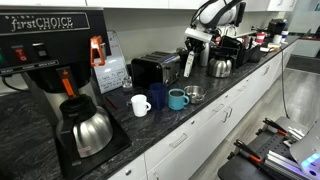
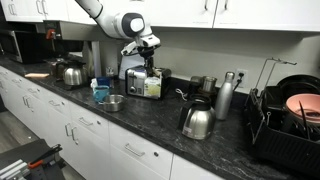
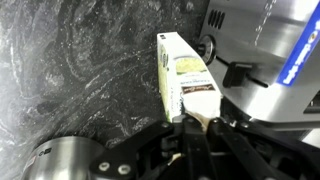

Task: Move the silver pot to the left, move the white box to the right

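**Wrist view: white box [image 3: 185, 75] in the jaws**

Nearest, I had the gripper [image 3: 190, 128] with its jaws narrow, clamped on the box's near end, presumably to carry it rightward. The silver pot [image 3: 58, 160] sat just beside the gripper on the dark counter [image 3: 80, 60]. Beyond the box stood the toaster [image 3: 265, 50], close alongside; its blue lettering was unreadable. In an exterior view, the coffee machine [image 1: 50, 40] read "firstCHOICE".

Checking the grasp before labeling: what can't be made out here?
- Wrist view: the white box's near end, which vanishes among dark fingers.
- Wrist view: silver pot, cut by the bottom edge.
- Exterior view: white box print, too small to read.
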You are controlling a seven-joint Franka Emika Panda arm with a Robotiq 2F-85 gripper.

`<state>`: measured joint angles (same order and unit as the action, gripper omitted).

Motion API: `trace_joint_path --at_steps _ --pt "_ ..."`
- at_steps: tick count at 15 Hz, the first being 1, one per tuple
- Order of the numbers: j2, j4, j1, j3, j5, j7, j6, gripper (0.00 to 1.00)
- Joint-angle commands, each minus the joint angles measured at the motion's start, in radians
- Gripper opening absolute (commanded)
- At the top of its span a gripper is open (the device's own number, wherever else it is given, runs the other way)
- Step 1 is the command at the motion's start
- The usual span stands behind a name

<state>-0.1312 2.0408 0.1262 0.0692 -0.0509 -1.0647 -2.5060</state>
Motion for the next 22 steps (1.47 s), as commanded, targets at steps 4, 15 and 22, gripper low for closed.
trace_joint_path --at_steps 4,15,22 --pt "0.001 0.009 -0.047 0.022 -0.163 -0.196 0.068 0.01" --pt "-0.126 -0.089 -0.033 0.032 -0.248 -0.416 0.204 0.29" --pt "-0.112 -0.097 -0.041 0.023 -0.217 -0.436 0.288 0.70"
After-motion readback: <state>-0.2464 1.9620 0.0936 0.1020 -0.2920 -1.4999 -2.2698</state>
